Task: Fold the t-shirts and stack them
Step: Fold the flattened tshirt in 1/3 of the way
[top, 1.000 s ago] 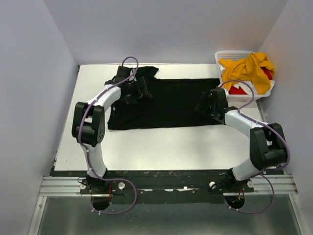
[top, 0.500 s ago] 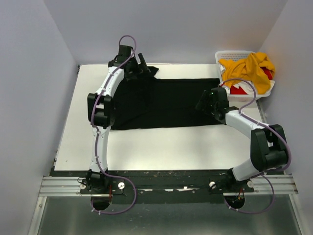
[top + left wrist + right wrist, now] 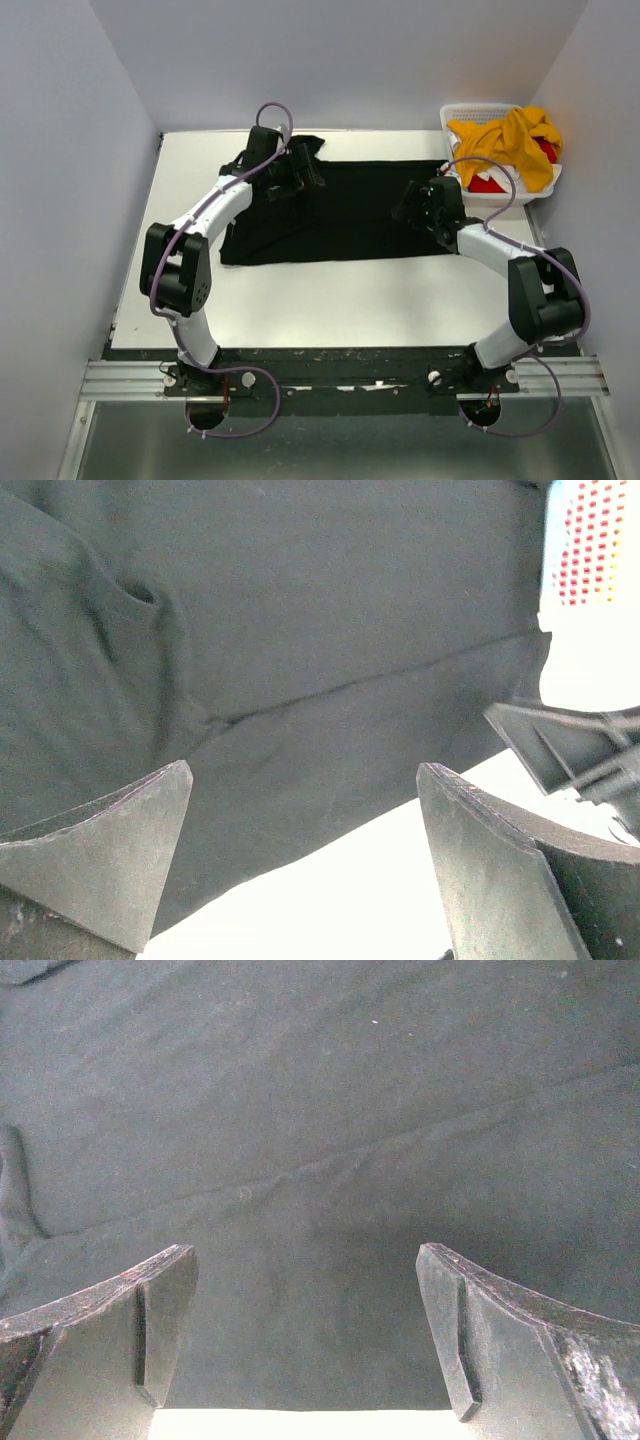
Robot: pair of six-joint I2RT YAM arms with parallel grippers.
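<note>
Black t-shirt [image 3: 350,215] partly hidden under left arm [image 3: 215,205] and right arm [image 3: 485,245].

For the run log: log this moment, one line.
black t-shirt: spread on table | left gripper: open, over its left end | right gripper: open, over its right end | basket: yellow t-shirt, red t-shirt

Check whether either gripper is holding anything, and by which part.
Nothing is held. The left gripper and the right gripper both stand open over the black t-shirt, with no cloth between their fingers.
</note>
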